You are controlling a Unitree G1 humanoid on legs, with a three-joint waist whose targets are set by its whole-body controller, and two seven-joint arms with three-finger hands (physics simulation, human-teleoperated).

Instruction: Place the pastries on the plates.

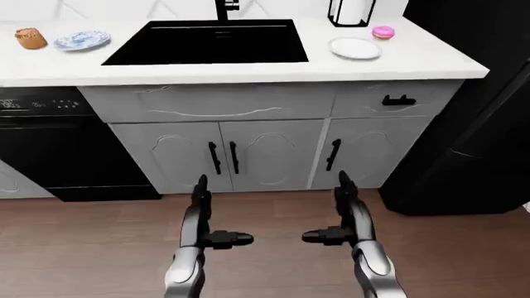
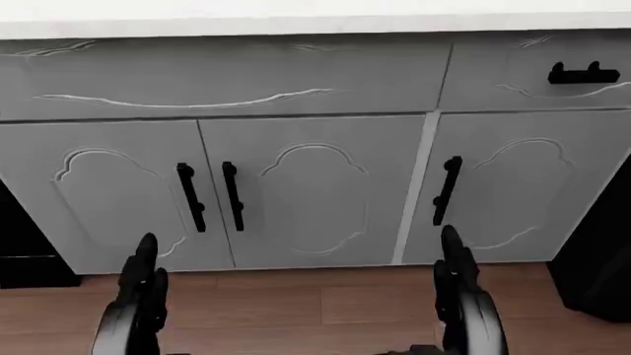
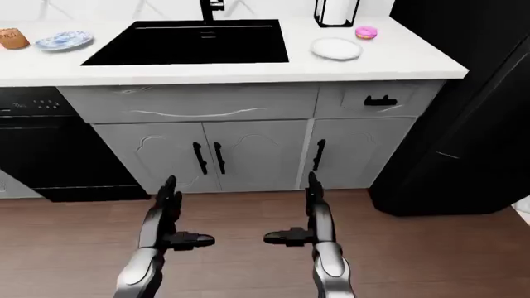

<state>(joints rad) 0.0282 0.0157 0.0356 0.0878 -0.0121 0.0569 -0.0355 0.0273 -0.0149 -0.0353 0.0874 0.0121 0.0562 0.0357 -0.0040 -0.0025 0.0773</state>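
1. Hovering low over the wooden floor (image 1: 99,248), the left hand (image 1: 201,214) and right hand (image 1: 346,214) are both empty, fingers spread open with thumbs pointing toward each other; this looks like a neutral carrying pose, since nothing is within reach
2. Above them in the left-eye view stand the grey cabinet doors (image 1: 248,155), well short of the hands, so the robot likely needs to step closer
3. On the white counter (image 1: 430,59), a black sink (image 1: 211,42) splits the work into two stations
4. At the right, the pink donut (image 1: 383,31) sits just beside the white plate (image 1: 355,48), not on it
5. At the left, the brown pastry (image 1: 30,38) sits just beside the blue patterned plate (image 1: 82,40), also off it
6. Neither pastry is plated yet
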